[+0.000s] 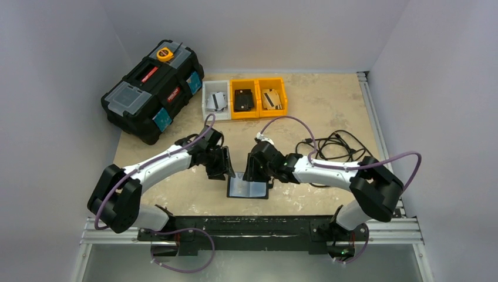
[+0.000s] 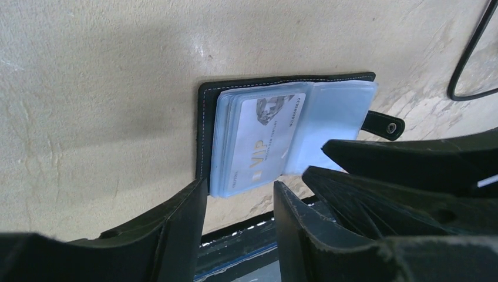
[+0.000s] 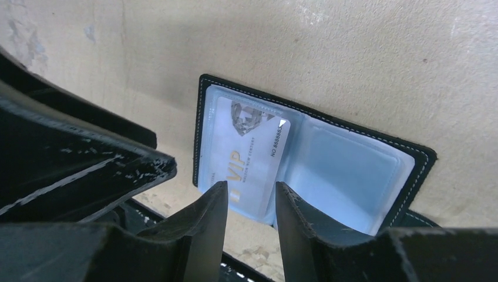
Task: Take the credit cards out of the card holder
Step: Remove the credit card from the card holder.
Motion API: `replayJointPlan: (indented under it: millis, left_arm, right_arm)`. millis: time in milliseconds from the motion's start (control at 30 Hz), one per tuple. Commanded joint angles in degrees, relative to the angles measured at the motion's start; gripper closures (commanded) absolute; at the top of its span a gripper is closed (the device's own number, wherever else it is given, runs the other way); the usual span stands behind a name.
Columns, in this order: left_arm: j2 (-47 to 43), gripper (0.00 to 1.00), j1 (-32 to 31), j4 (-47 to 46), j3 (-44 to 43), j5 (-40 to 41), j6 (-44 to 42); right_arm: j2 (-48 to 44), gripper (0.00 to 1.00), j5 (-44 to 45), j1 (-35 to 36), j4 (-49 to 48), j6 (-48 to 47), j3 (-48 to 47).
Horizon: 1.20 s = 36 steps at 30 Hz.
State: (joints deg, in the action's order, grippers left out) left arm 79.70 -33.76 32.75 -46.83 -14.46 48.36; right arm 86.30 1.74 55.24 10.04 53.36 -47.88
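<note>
One black card holder (image 1: 248,189) lies open flat on the table. In its left half sits a stack of pale credit cards (image 2: 264,141) in clear sleeves. One VIP face shows on top, and the number beneath cannot be told. The left gripper (image 2: 239,194) and the right gripper (image 3: 249,191) hover just beside the holder, one on each side, both with jaws apart and empty. The cards look light, stiff and slick, so the overhanging short edge seems the best place to pinch.

The card holder (image 3: 424,157) lies open on the table (image 3: 352,53), a VIP credit card (image 3: 246,154) in its 9 o'clock sleeve. The right gripper (image 3: 251,189), jaws parted, hangs at the card's 6 o'clock edge.
</note>
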Motion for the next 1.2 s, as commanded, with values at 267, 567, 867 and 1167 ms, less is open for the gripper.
replayJointPlan:
  millis: [267,567,867,1167]
  left_arm:
    - [-0.1,0.67,0.4,-2.4,0.3,-2.0,-1.8]
    - [1.9,0.71,0.0,-3.7,0.5,-2.7,-1.5]
    - [3.0,0.73,-0.4,-5.1,1.5,-2.8,-0.6]
    - [2.2,0.75,-0.5,-5.1,3.1,-1.0,0.8]
  right_arm:
    - [5.6,0.67,-4.8,-0.3,-7.7,1.7,1.3]
    - [4.4,0.67,-2.2,-0.5,-5.2,1.4,2.8]
    - [7.4,0.66,-4.3,-0.6,-8.3,1.0,3.5]
    - [10.7,0.66,-7.3,-0.5,-9.2,-4.1,-0.8]
